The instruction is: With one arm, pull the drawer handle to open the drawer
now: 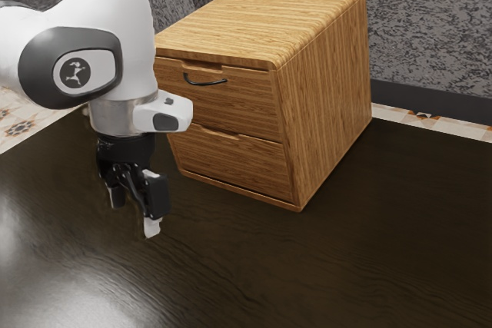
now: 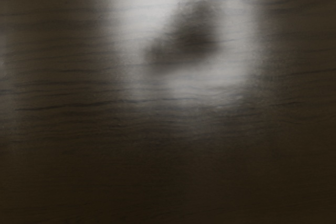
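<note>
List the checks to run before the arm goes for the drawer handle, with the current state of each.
1. Top drawer shut, front flush with the cabinet: ok as a start state.
2. Handle exposed, nothing in front of it: ok.
3. Gripper open and empty: ok.
4. Gripper lined up with the handle: not ok; it points down at the table, lower than the handle and toward the exterior view's left.
5. Path from gripper to handle free of objects: ok.
</note>
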`<state>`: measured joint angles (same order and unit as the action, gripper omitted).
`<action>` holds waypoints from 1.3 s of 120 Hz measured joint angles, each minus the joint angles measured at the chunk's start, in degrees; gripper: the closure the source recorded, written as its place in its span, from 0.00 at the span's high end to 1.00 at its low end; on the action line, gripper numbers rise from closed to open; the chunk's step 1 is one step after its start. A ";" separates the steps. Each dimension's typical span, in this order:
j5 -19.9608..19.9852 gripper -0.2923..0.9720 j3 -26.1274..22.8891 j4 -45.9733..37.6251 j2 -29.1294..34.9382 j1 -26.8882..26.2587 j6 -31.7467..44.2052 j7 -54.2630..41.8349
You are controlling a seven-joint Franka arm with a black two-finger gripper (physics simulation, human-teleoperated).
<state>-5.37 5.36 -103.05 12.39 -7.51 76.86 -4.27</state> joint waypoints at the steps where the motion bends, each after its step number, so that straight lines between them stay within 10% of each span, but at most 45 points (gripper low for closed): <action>1: -0.11 0.77 -0.01 0.03 -0.33 0.10 0.82 -0.04; 32: 1.13 0.77 -1.14 -0.37 -0.78 0.79 15.85 0.47; 56: 10.68 0.77 -1.42 -0.09 0.14 2.18 9.84 26.52; 72: 9.88 0.77 -22.21 1.05 1.40 24.74 6.71 41.58; 90: 9.39 0.77 -26.23 8.15 -0.71 25.48 10.38 56.06; 98: 9.37 0.77 -25.09 9.82 -1.02 24.42 11.43 61.48; 106: 7.93 0.77 -11.62 13.22 -3.97 10.12 12.20 66.56; 114: 6.76 0.77 -6.39 14.77 -4.78 6.45 12.78 71.19; 156: 3.61 0.77 -3.83 17.66 -5.21 6.78 18.33 89.35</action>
<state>-1.76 1.53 -85.39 7.18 -0.73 95.19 85.08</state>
